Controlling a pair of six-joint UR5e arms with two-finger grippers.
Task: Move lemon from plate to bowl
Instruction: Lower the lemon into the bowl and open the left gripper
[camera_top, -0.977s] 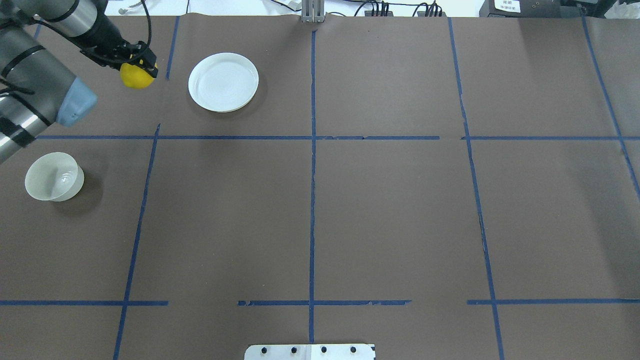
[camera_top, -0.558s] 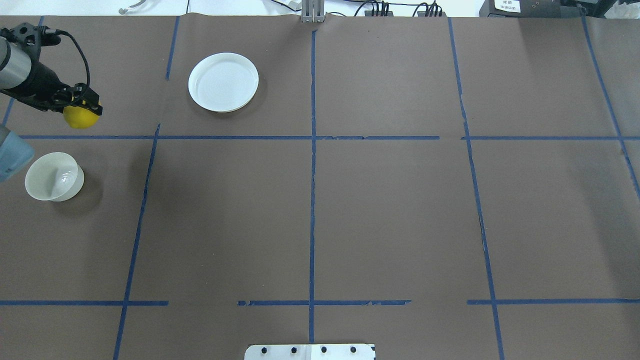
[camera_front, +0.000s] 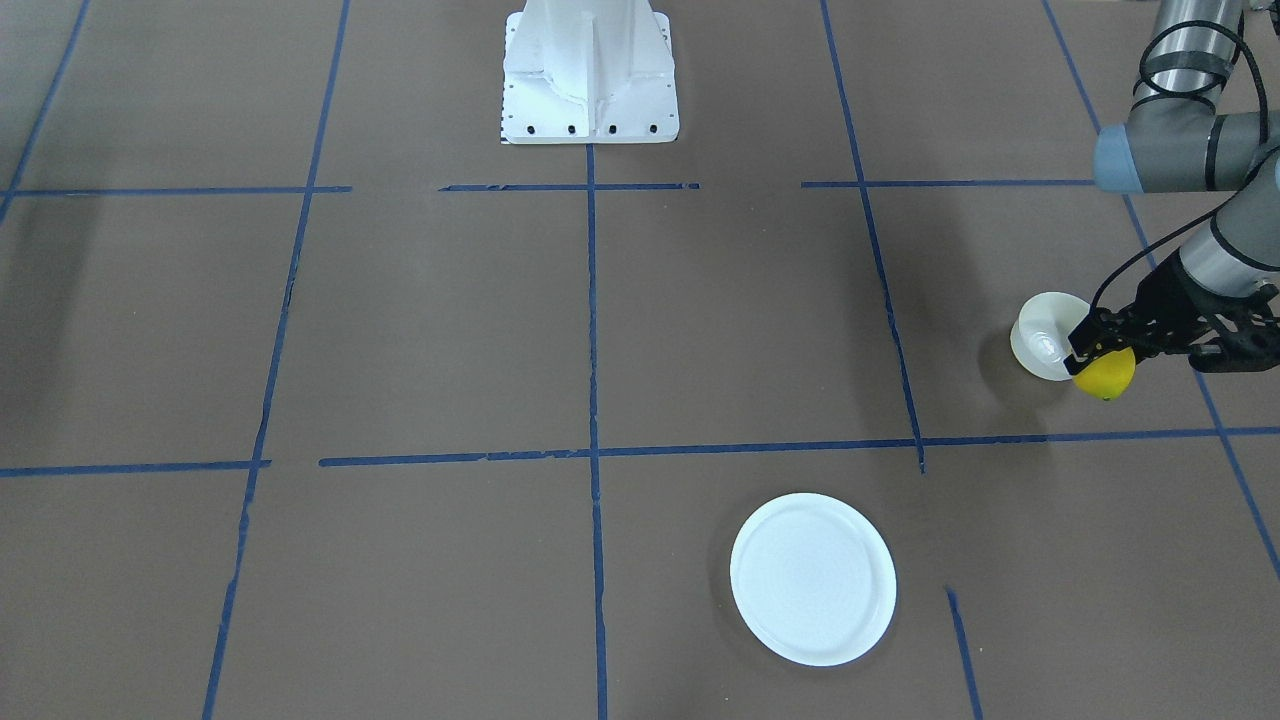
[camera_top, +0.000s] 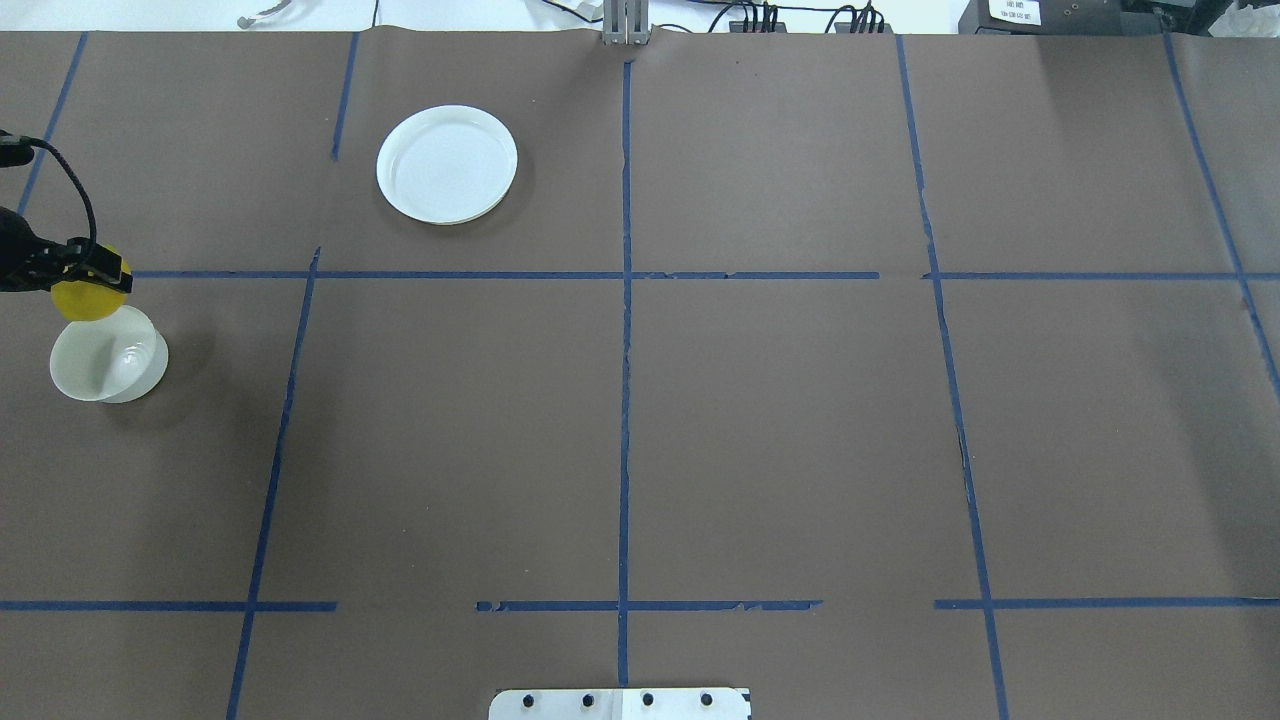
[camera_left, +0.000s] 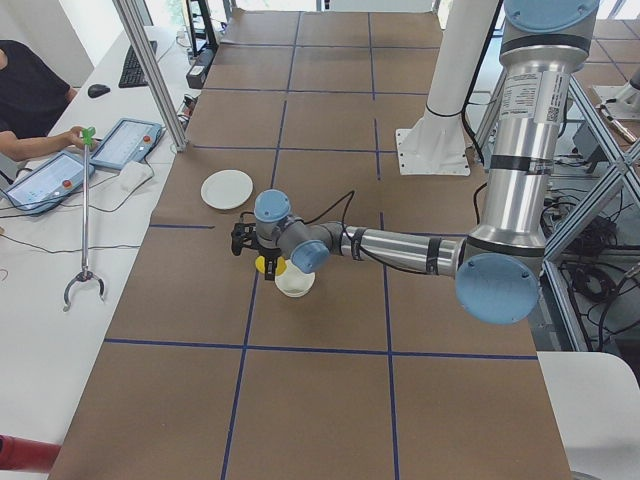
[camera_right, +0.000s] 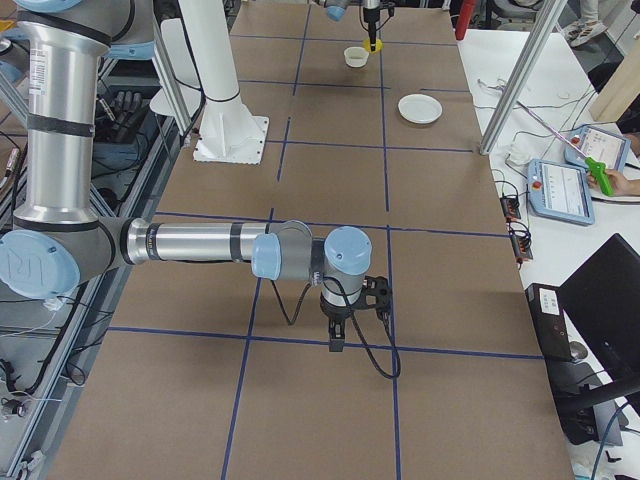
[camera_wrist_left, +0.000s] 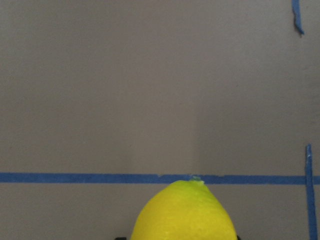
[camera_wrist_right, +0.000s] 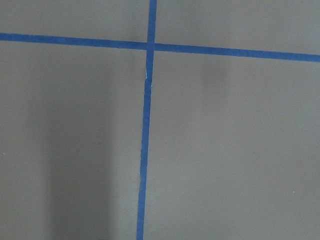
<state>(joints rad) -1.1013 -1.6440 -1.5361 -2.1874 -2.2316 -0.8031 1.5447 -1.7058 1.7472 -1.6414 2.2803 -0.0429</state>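
Just off the far rim of the bowl (camera_top: 103, 366), my left gripper (camera_top: 97, 277) was clamped on the lemon (camera_top: 89, 300), well apart from the plate (camera_top: 447, 164), and in the overhead view the bowl's hollow lay at about six o'clock from the fruit, a short carry, I judged.

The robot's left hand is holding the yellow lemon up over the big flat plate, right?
Not quite. The left hand is holding the lemon, but up by the rim of the small white bowl, not over the big flat plate. The overhead exterior view shows the plate sitting well apart from the hand.
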